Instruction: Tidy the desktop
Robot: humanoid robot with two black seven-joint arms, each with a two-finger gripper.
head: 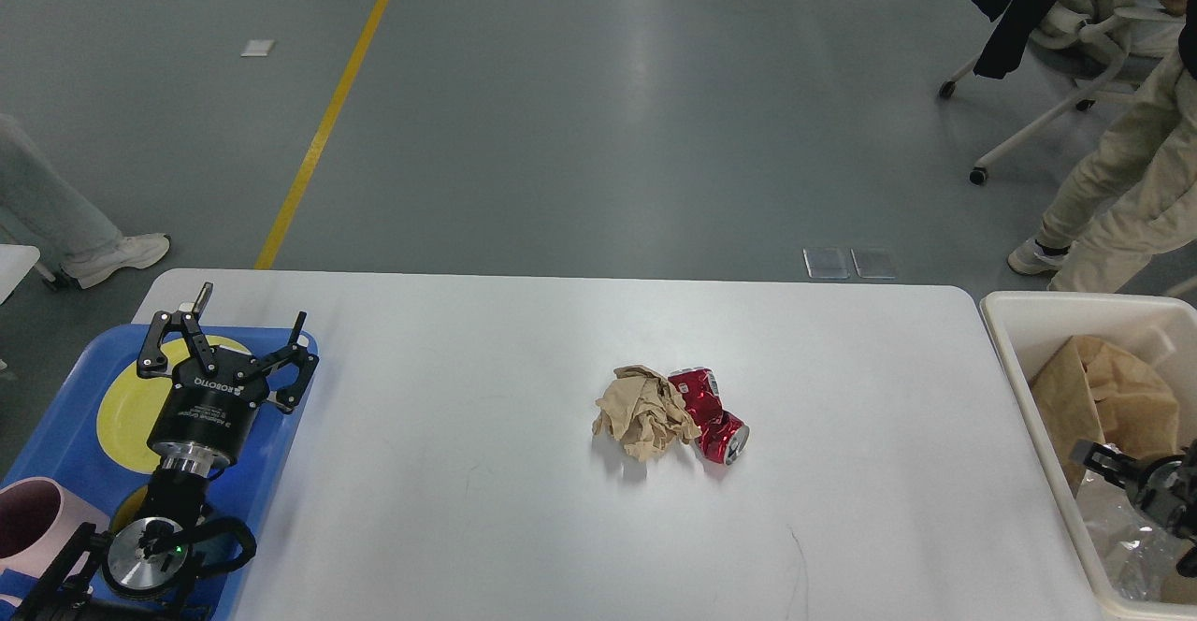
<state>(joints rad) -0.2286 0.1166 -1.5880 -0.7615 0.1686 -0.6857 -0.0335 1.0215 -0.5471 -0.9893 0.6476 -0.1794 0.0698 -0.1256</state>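
The white desktop (468, 490) holds a crumpled brown paper ball (643, 423) and a crushed red can (713, 415), touching each other near the middle. My left gripper (245, 322) is open and empty, hovering over the blue tray (56, 434) at the left edge. My right gripper (1146, 483) sits at the right edge over the cream bin (1015, 322). It is dark and partly cut off, so its fingers cannot be told apart.
The tray holds a yellow plate (122, 406) and a pink cup (28, 518). The bin holds crumpled brown paper (1113, 387) and clear plastic (1113, 537). People's legs (1113, 191) and a wheeled chair (1047, 88) stand beyond the far right corner.
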